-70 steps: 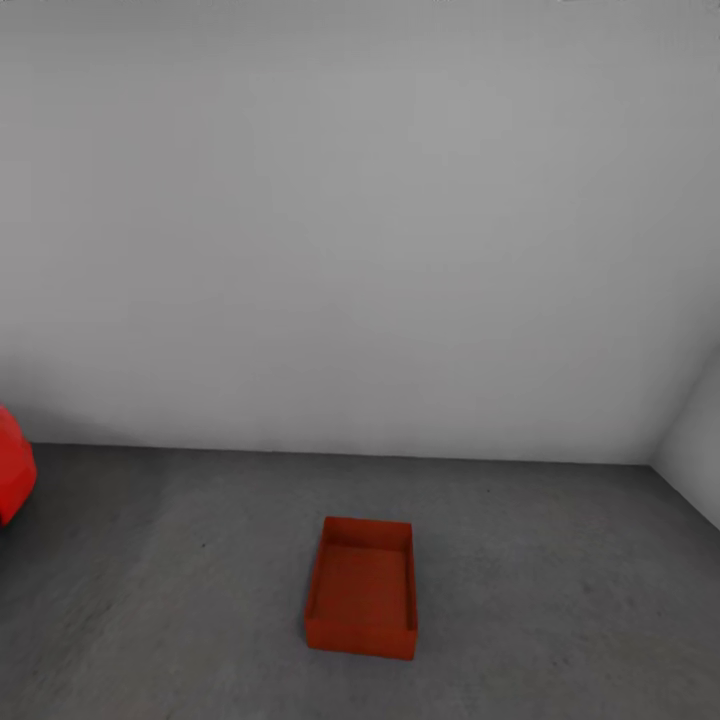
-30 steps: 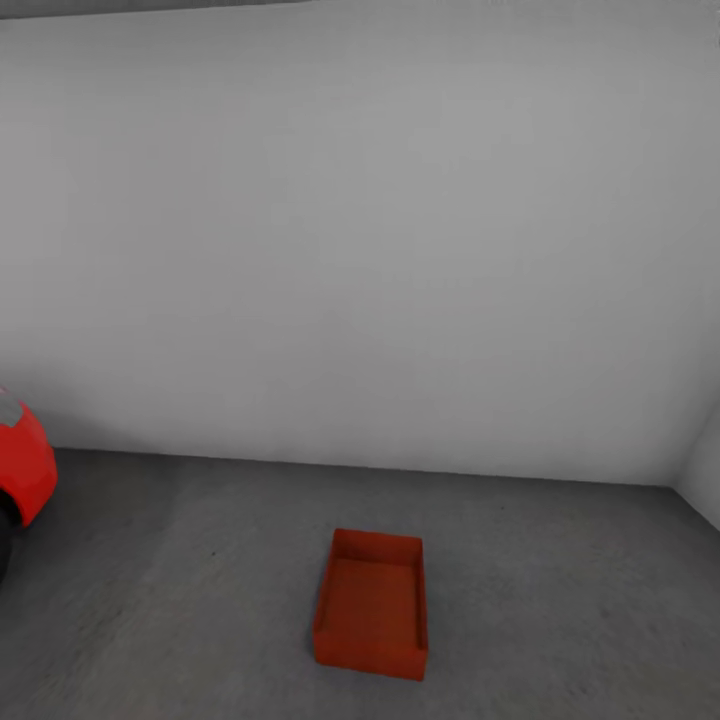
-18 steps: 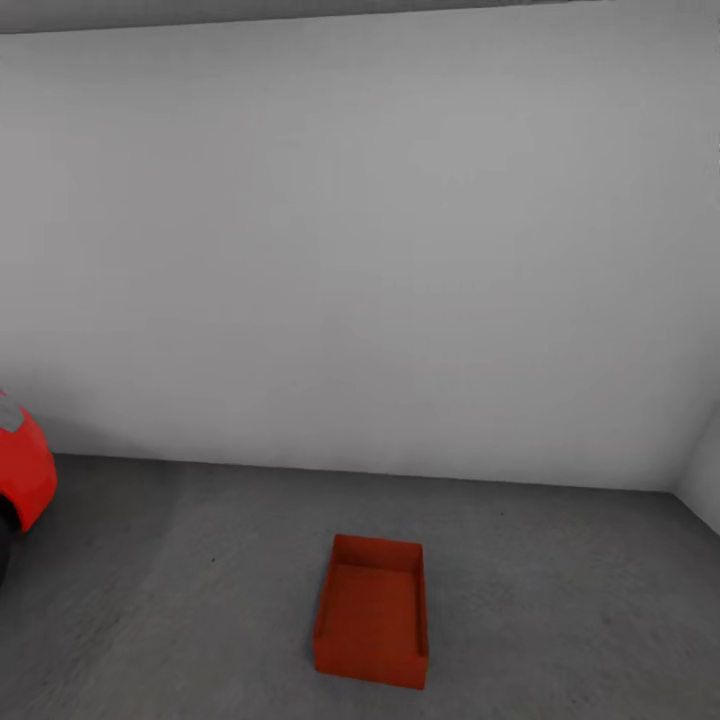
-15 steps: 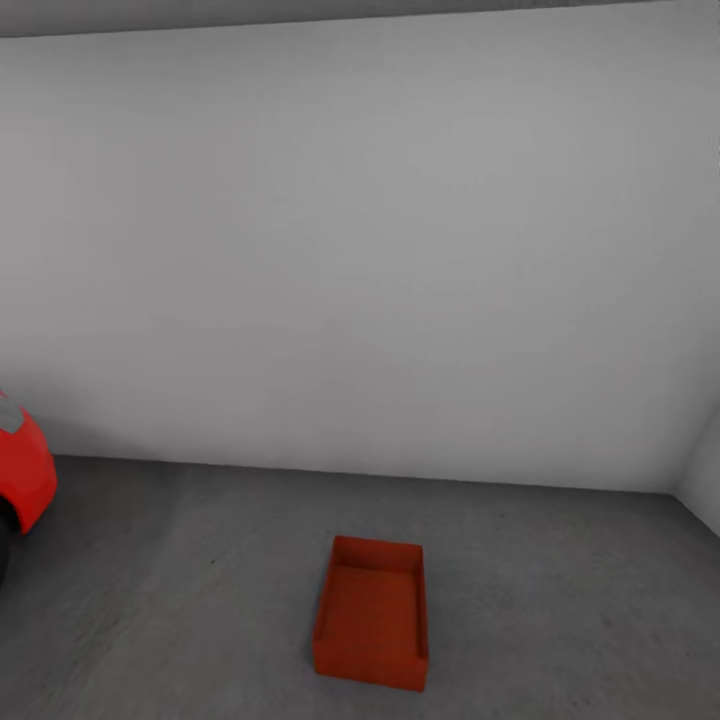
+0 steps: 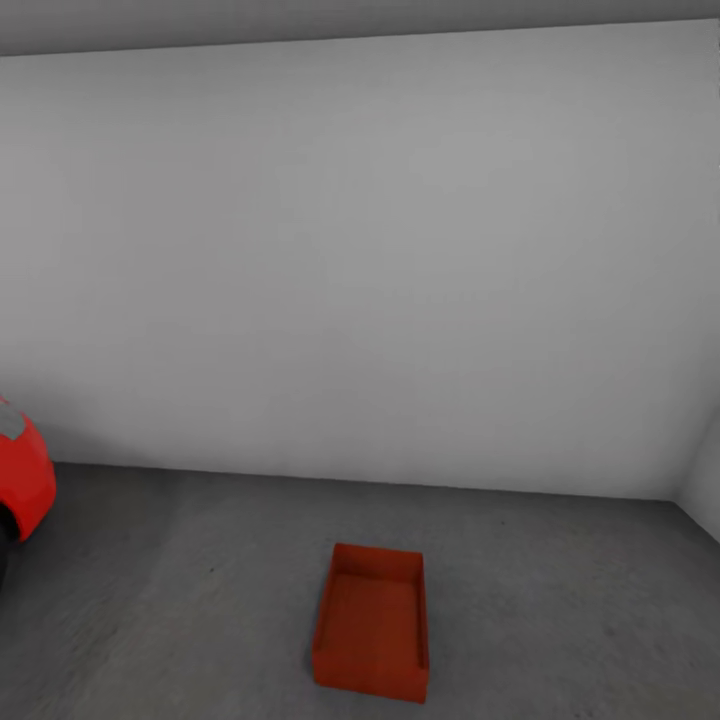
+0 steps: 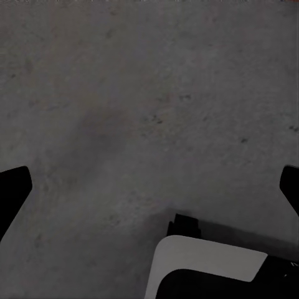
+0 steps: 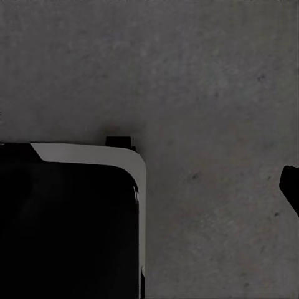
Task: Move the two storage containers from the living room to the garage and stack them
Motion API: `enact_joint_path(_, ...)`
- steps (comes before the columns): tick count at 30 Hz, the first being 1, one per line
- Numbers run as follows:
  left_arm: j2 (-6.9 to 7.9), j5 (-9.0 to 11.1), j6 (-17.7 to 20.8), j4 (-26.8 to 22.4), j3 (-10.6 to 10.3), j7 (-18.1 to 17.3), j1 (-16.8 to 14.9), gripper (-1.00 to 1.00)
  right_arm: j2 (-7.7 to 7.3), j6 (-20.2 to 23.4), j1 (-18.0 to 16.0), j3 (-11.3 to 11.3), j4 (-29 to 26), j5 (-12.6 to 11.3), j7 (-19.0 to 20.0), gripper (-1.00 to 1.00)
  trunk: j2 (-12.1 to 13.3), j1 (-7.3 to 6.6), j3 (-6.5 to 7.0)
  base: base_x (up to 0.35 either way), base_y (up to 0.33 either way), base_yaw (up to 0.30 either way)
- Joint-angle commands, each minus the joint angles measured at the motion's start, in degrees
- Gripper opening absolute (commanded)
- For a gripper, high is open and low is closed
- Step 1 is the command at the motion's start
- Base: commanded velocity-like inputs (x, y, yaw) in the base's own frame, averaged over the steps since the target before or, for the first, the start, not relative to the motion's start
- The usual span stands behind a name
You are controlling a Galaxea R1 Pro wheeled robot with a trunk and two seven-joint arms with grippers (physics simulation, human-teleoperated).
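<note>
1. Now the camera is pulling back and tilting up — one storage container (image 5: 371, 635) is sitting on the garage floor (image 5: 560, 610), right of the red car (image 5: 22, 480).
2. Left gripper (image 6: 149, 187) is hanging wide open, empty; right gripper's state I cannot tell — the second bin is likely next.

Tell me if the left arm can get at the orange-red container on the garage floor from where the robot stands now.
Probably not yet. The container sits apart on the floor, some way ahead, while the left end effector hangs open over bare concrete. Nothing blocks the way; the base should drive closer.
</note>
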Motion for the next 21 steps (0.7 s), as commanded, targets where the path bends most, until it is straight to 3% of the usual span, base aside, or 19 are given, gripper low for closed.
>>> enact_joint_path(1, 0.00, 0.48, -0.21, 0.05, -0.20, 0.05, -0.04, 1.00, 0.03, -0.37, -0.08, 0.49, 0.19, -0.51, -0.03, 1.00, -0.06, 0.01, 0.01, 0.000, 0.000, 0.000)
enact_joint_path(21, 0.00, 0.50, -0.21, 0.05, -0.20, 0.05, -0.06, 1.00, 0.05, -0.49, -0.09, 0.49, 0.19, -0.62, -0.13, 1.00, -0.06, 0.01, 1.86, 0.000, 0.000, 0.000)
